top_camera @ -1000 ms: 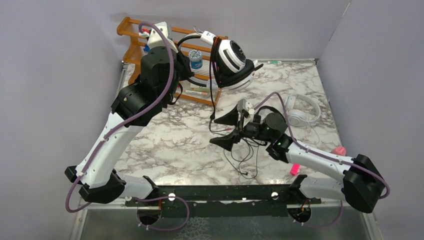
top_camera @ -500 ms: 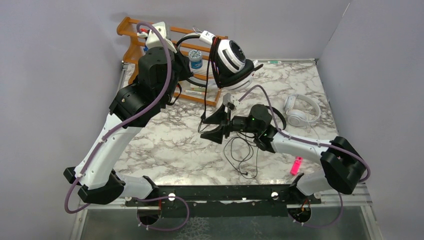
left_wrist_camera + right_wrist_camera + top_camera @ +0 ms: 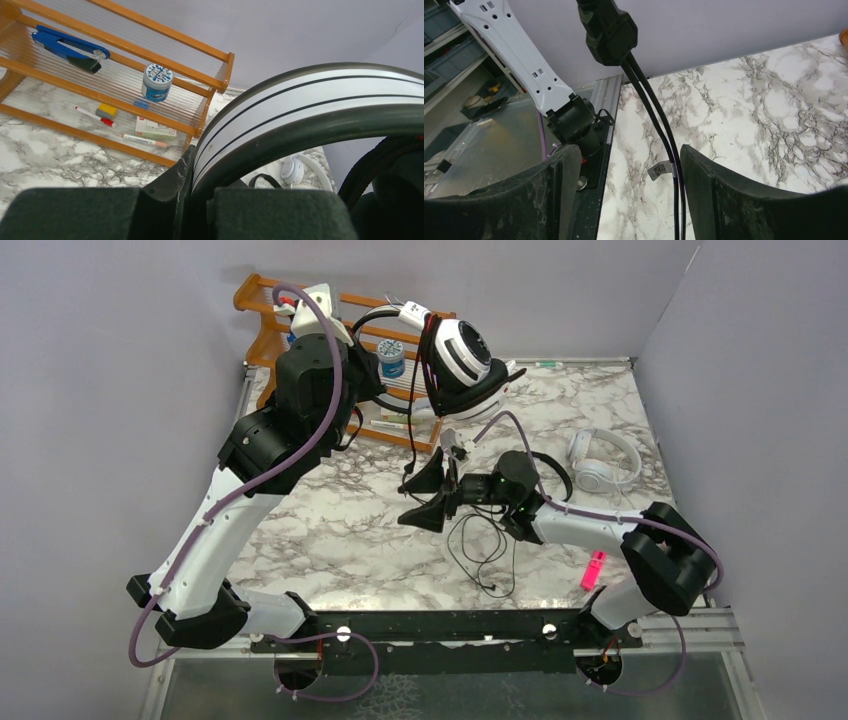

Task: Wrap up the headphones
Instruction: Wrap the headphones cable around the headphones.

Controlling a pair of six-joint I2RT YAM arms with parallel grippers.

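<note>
- A small white tag (image 3: 660, 169) with a printed square code hangs on the black cord (image 3: 659, 125). It is too small to read, and no other writing is legible.
- Walls stand close along the rear and right edges of the marble surface (image 3: 330, 540). A wooden rack (image 3: 262, 300) fills the rear left corner. The widest bare marble lies at the left front.
- The left tool (image 3: 200, 200) is clamped on the headband of the white headphones with black ear pads (image 3: 462, 360) and holds them in the air above the rear edge, beside the rack.
- Their cord drops to loose loops (image 3: 480, 550) near the front middle.
- The right tool (image 3: 430, 493) has its jaws spread wide, with the hanging cord between them and not gripped.
- The all-white headphones (image 3: 603, 462) lie near the right edge.
- The all-black headphones (image 3: 555, 475) lie just beside them, partly hidden by the right arm.
</note>
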